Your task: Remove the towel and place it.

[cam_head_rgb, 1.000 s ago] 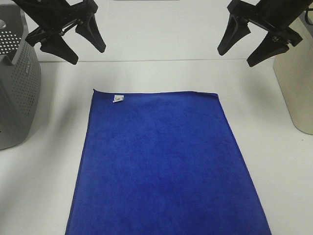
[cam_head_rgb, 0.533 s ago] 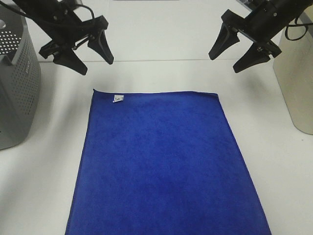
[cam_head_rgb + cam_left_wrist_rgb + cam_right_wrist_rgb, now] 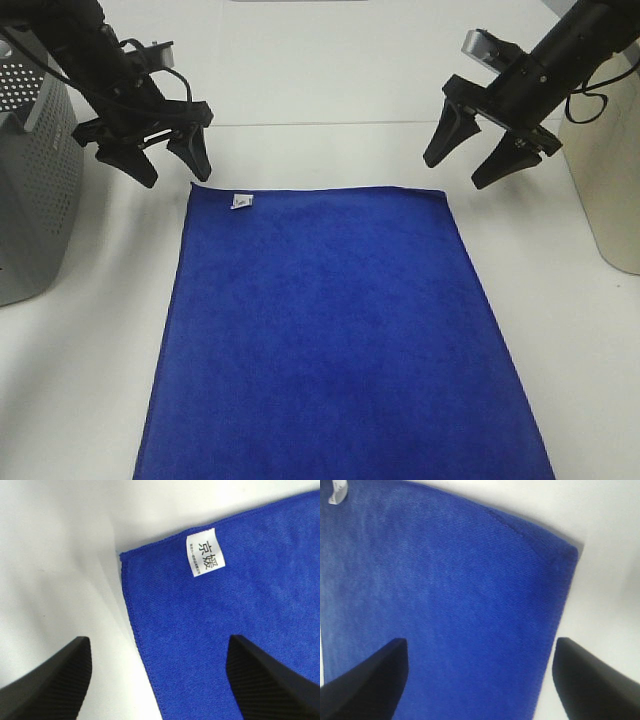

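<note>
Though they sit lower than a second ago, two grippers hang jaws apart, empty: left gripper (image 3: 175, 178) at 10 o'clock, right gripper (image 3: 454, 174) at 2 o'clock; one towel (image 3: 330, 340) lies flat, unmoved, centre table (image 3: 330, 150), one tag (image 3: 241, 202)

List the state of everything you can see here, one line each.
towel: spread flat on the table, not gripped
white tag: face up near the towel's far left corner
left gripper: open, holding nothing
right gripper: open, holding nothing
grey basket: upright, contents hidden
</note>
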Robot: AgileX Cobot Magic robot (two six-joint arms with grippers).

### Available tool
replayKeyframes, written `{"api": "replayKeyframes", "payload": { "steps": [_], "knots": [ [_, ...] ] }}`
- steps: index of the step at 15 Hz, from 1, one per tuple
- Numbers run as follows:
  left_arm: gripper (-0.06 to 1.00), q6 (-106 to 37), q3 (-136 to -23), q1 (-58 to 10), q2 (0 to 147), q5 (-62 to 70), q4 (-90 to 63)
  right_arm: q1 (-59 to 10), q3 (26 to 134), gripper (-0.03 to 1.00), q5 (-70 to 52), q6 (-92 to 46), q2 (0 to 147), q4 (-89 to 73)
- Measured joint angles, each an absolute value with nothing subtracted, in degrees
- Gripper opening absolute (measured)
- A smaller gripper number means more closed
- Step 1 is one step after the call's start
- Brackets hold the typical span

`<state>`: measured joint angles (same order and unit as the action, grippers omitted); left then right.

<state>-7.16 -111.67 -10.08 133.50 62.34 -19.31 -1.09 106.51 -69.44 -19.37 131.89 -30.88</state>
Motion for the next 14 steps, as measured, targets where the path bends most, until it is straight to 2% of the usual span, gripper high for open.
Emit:
{"api": "replayKeyframes", "payload": {
  "steps": [11, 14],
  "knots": [
    [0.69, -7.16, -111.67, -9.80, 138.60, 54.66, -19.25, -1.09, 106.57, 0.77, -60.33, -24.92, 138.71, -28.02],
    [0.69, -7.16, -111.67, -7.45, 138.60, 55.58, -19.25, -1.03, 106.68, 0.77, -59.30, -24.58, 138.88, -27.16]
  ]
}}
